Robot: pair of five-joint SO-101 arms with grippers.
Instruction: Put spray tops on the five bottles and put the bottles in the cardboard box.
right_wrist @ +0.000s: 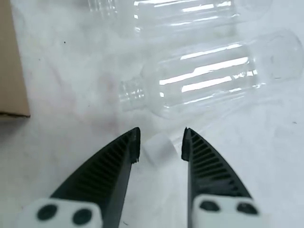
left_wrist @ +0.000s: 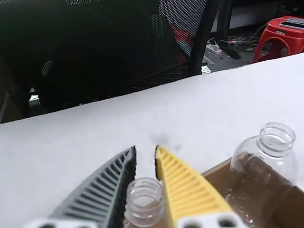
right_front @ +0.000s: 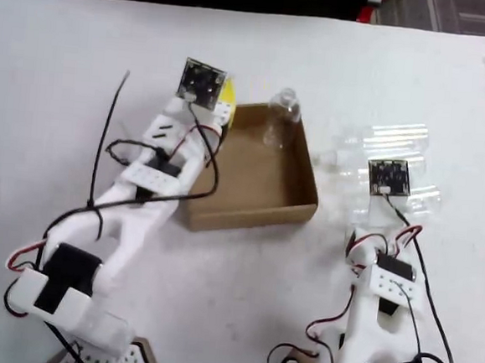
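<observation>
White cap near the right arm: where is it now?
In the right wrist view, the white cap lies on the table between the right end effector's open fingertips, close to the neck of a lying clear bottle.

Beyond the white table (left_wrist: 71,142) stand a black mesh chair (left_wrist: 142,52) and a red plastic stool (left_wrist: 280,35).

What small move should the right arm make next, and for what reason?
Probably close the right tool on the white cap: it lies on the table between the open jaws. The lying bottle just beyond has a bare neck, as does the held bottle in the left tool.
</observation>
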